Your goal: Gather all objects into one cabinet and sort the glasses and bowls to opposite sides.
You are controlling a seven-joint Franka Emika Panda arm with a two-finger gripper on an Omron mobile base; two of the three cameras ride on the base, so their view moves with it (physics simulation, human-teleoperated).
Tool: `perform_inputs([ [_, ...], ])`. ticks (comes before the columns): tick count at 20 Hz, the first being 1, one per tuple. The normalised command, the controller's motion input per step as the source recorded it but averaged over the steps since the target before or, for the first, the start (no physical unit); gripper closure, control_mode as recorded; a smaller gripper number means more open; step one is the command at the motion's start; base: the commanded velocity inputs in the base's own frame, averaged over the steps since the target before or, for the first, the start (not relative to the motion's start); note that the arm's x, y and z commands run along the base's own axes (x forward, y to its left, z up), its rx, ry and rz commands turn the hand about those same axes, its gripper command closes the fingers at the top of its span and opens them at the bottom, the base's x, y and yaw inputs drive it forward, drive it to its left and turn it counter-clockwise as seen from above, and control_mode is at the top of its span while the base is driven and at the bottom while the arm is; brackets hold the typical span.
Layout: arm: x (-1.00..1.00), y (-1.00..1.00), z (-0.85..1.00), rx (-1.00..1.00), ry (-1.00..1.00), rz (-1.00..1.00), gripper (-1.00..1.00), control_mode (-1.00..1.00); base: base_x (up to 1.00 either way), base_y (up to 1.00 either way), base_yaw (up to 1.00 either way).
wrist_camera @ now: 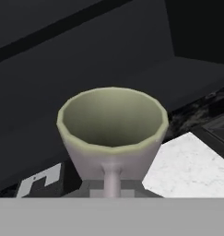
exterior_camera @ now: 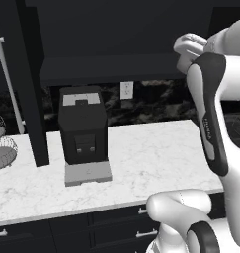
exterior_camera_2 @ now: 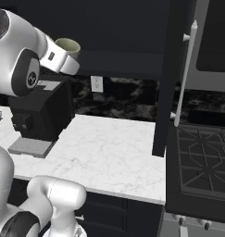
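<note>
Gripper [wrist_camera: 112, 186] is closed on the grey-beige cup [wrist_camera: 112, 133], as I see from the hand camera. I hold the cup upright, high above the white counter [exterior_camera_2: 109, 152], near the dark cabinet shelf [exterior_camera_2: 118, 62].

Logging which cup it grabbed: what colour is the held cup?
Dull grey-beige cup, greenish-pale inside; hand view shows it best.

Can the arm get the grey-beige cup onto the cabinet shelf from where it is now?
Probably yes. The grey-beige cup sits in the pincer, raised level with the open black cabinet, well above the coffee machine. Nothing shows between cup and shelf, though the shelf's depth is too dark to judge.
</note>
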Motion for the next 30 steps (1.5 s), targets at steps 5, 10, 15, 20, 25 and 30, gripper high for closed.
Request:
perform_inputs([
  [5, -0.45, 0.04, 0.00, -0.07, 0.03, 0.00, 1.00, -1.00, 0.00, 0.00, 0.00],
  [10, -0.96, 0.01, -0.16, -0.17, 0.06, 0.02, 1.00, -1.00, 0.00, 0.00, 0.00],
  [15, -0.76, -0.01, -0.24, -0.15, 0.05, -0.03, 1.00, -1.00, 0.00, 0.00, 0.00],
  [20, -0.19, 0.00, -0.10, 0.00, 0.01, -0.06, 1.00, -1.00, 0.00, 0.00, 0.00],
  [25, -0.76, 0.00, -0.59, -0.05, 0.18, 0.05, 1.00, -1.00, 0.00, 0.00, 0.00],
  [30, -0.53, -0.12, -0.41, -0.04, 0.11, 0.02, 1.00, -1.00, 0.00, 0.00, 0.00],
])
